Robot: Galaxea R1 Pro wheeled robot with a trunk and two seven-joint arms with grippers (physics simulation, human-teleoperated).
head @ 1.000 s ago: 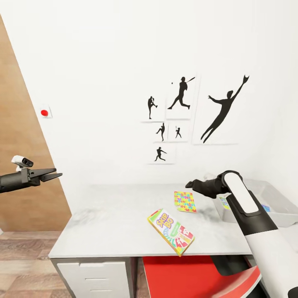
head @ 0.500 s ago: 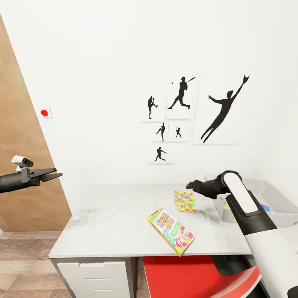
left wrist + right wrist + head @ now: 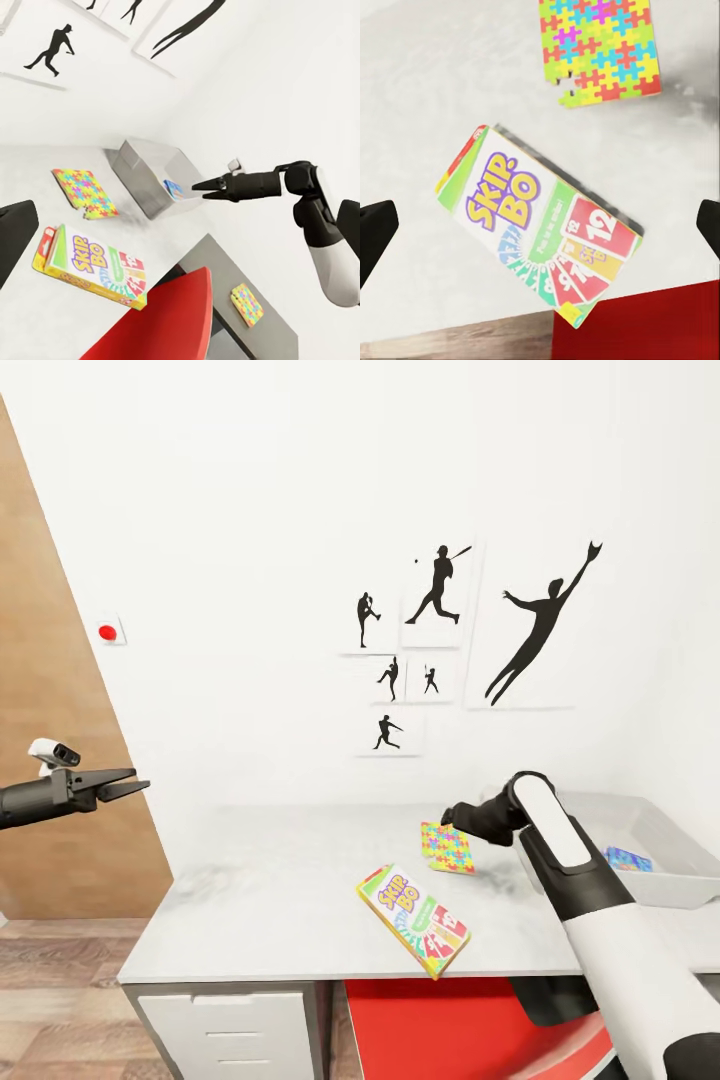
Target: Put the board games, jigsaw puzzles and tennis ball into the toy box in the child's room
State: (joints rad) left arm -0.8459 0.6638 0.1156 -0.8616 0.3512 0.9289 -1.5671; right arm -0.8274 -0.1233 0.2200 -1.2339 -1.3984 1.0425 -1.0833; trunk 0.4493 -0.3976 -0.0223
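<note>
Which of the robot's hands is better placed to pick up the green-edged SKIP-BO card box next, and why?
The right hand: it hovers above the grey-white table, its camera looking down on the SKIP-BO box. The left hand hangs beyond the table's left side.

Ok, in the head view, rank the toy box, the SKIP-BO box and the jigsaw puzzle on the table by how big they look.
Largest to smallest:
1. toy box, though the right arm hides part of it.
2. SKIP-BO box, nearest the camera, so partly flattered.
3. jigsaw puzzle.
</note>
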